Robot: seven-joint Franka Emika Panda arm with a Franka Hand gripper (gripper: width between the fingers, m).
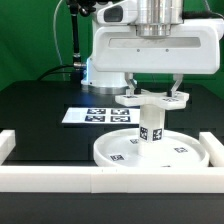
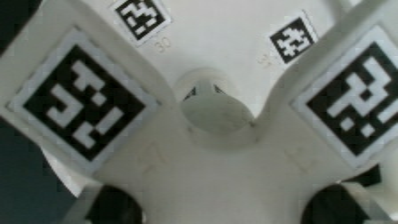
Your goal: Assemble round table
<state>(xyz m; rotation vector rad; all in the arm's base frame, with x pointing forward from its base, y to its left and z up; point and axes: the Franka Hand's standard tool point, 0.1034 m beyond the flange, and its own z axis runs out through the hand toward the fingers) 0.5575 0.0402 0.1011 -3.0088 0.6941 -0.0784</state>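
The large rimmed round disc [image 1: 190,150] lies flat on the black table near the front rail. The short cylindrical post [image 1: 151,128] stands upright at its centre. The flat cross-shaped piece [image 1: 150,99] sits level on top of the post. My gripper [image 1: 152,92] is straight above the post and shut on the cross-shaped piece. In the wrist view the cross-shaped piece [image 2: 214,150] fills the picture with its tagged arms spread. My gripper [image 2: 222,208] has a dark fingertip [image 2: 111,205] pressed on each side of it. The post's top is hidden under the piece.
The marker board [image 1: 95,115] lies flat behind the disc at the exterior view's left. White border rails run along the front [image 1: 110,180], the left [image 1: 8,145] and the right [image 1: 215,150]. The robot's white body hangs over the disc.
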